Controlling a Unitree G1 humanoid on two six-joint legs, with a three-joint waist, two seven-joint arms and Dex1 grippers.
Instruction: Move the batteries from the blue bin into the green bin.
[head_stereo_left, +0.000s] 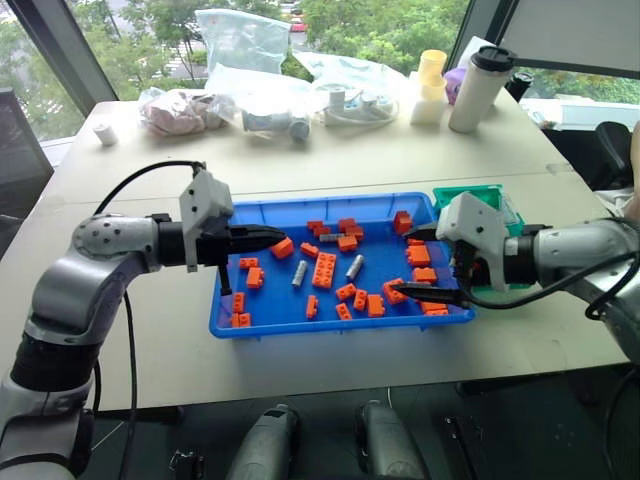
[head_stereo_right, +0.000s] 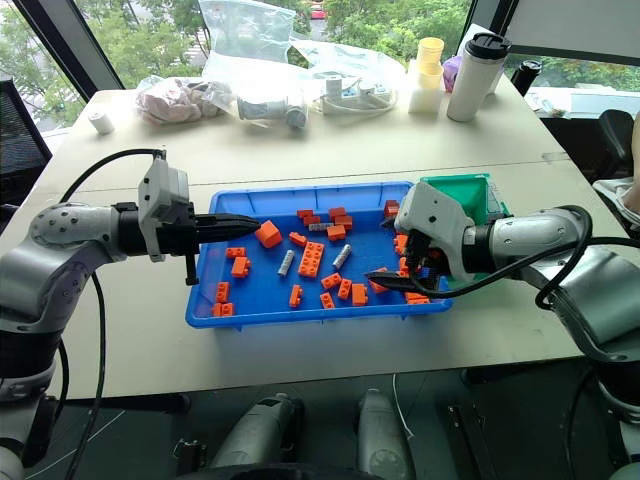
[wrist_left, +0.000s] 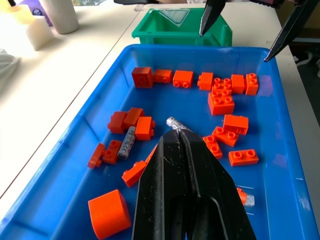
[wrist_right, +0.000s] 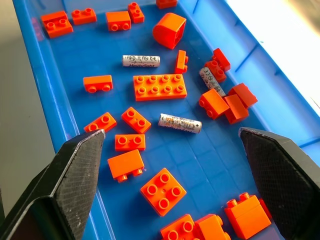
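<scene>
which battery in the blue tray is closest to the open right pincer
The battery lying between the right pincer's spread fingers; the other two lie farther up the blue tray.

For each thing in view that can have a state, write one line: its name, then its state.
left gripper: shut, empty, over the blue bin.
right gripper: open wide, empty, over the blue bin.
blue bin: holds orange bricks and batteries.
batteries: lying flat among the orange bricks, none picked up.
green bin: upright, open-topped; contents unclear.
</scene>
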